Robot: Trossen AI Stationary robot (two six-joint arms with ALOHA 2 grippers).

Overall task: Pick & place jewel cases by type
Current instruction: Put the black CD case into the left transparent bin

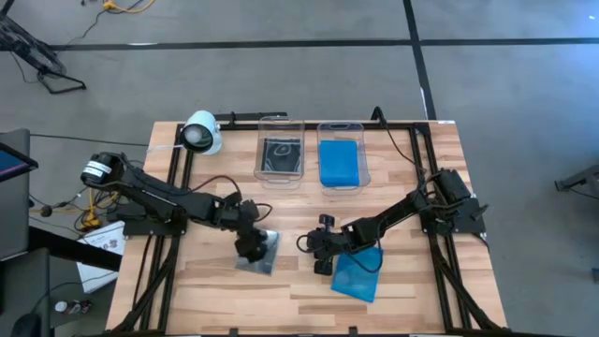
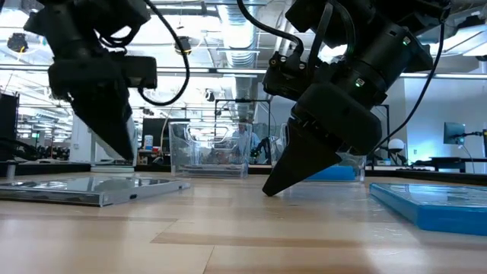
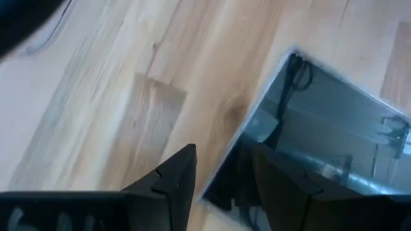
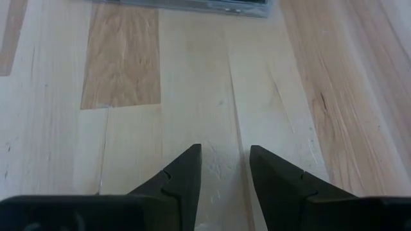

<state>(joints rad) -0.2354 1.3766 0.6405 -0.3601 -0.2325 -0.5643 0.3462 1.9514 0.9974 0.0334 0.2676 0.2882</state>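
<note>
A wooden table (image 1: 412, 281) is seen from above. At its far edge, a dark case lies in the left tub (image 1: 281, 161) and a blue case in the right tub (image 1: 341, 166). The left gripper (image 1: 249, 248) (fingers apart) is lowered over the clear case (image 1: 267, 253); the right gripper (image 1: 321, 264), fingers apart, is tilted beside the loose blue case (image 1: 358, 276).

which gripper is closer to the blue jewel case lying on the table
Right. The right gripper sits just beside the blue jewel case, at its edge; the left gripper is farther off, over the clear jewel case.
</note>
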